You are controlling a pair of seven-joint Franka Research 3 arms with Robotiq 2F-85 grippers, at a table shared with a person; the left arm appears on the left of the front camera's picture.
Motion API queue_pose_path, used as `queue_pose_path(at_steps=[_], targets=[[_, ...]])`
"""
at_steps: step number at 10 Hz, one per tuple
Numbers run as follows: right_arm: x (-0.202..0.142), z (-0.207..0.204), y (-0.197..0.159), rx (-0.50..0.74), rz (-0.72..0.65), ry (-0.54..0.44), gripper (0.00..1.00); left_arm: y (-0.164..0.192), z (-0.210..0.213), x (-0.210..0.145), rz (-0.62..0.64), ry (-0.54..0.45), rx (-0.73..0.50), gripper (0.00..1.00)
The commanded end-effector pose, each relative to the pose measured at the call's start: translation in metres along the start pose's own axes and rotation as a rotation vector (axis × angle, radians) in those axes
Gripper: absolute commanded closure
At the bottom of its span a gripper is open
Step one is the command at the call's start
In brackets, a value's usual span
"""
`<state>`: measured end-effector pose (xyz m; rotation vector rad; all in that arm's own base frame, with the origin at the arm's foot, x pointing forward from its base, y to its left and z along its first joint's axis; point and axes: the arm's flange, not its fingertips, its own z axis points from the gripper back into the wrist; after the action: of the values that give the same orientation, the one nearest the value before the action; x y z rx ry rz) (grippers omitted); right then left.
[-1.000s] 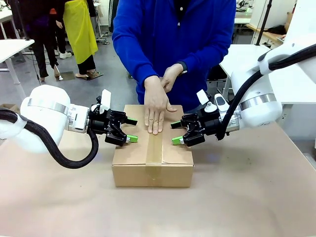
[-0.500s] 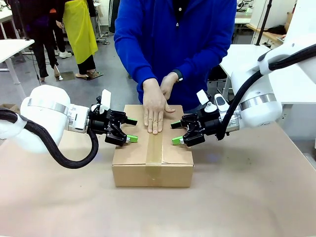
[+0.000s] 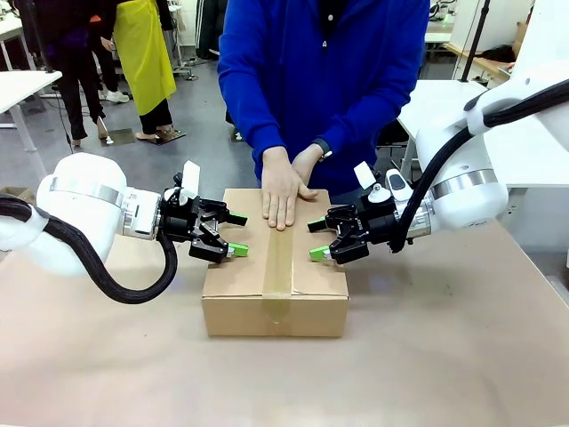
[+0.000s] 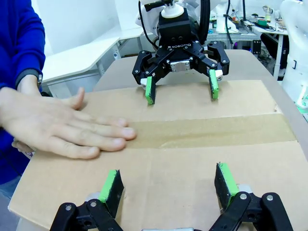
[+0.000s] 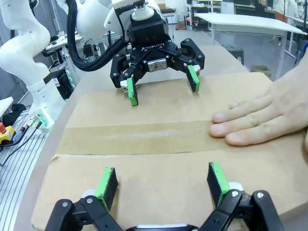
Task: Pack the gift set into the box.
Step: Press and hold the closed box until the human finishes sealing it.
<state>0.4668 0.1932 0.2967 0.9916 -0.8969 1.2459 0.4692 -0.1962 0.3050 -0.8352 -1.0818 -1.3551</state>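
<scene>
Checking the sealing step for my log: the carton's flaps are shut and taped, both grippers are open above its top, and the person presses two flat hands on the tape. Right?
Not quite: one hand lies flat on the tape, as the front view shows; the other is behind it. The box is shut and taped, with the left gripper and right gripper open.

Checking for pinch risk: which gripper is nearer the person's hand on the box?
Right, marginally. The right gripper and left gripper flank the hand over the box, both apart from it.
</scene>
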Motion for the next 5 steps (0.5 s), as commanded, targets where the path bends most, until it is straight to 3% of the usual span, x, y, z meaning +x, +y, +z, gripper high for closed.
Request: queue_pose_path(at_steps=[1, 5], targets=[[-0.0008, -0.0012, 0.0001, -0.003, 0.001, 0.007, 0.00, -0.0009, -0.0003, -0.0021, -0.003, 0.007, 0.001, 0.00], [-0.0008, -0.0012, 0.0001, -0.003, 0.001, 0.007, 0.00, -0.0009, -0.0003, -0.0021, -0.003, 0.007, 0.001, 0.00]])
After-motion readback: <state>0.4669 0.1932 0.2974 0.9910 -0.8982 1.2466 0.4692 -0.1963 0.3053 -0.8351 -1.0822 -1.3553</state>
